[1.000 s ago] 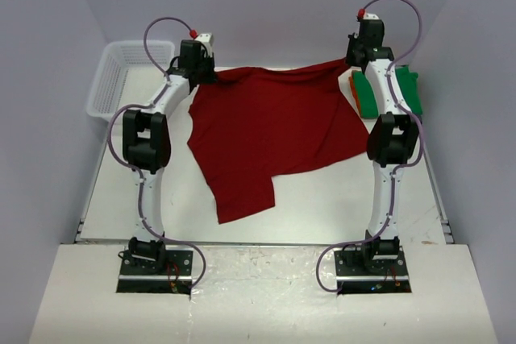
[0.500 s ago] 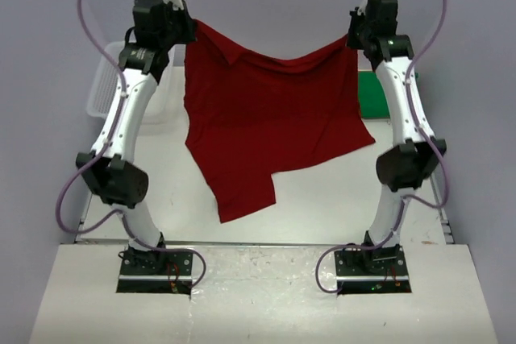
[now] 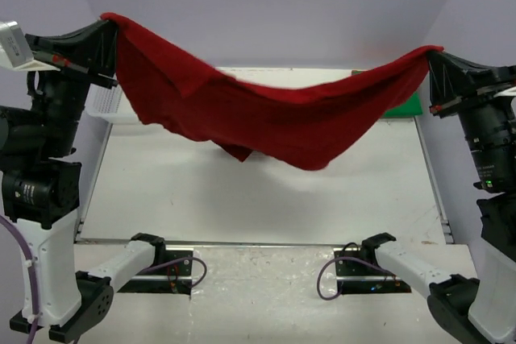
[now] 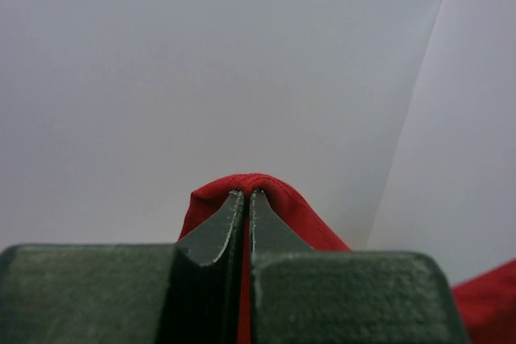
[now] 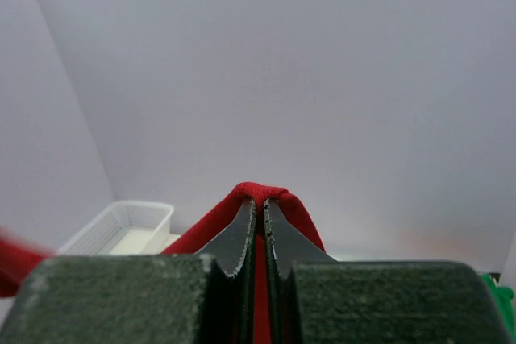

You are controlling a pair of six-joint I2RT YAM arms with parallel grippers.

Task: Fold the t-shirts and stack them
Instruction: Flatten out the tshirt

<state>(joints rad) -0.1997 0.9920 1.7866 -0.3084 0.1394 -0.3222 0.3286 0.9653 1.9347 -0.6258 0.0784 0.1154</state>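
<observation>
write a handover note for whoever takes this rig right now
Left gripper: jaws shut on one edge of the dark red t-shirt, raised high.
Right gripper: jaws shut on the opposite edge, also raised.
The shirt hangs stretched between them, sagging in the middle above the table.
Green t-shirt lies at the far right, mostly hidden; the orange one is not in view.
Done: red shirt lifted and spread.
To do: lay it flat, fold it, stack it with the others.

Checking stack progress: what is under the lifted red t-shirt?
The table shows below the dark red t-shirt; a green t-shirt peeks out at its right end. The cloth covers the rest.
</observation>
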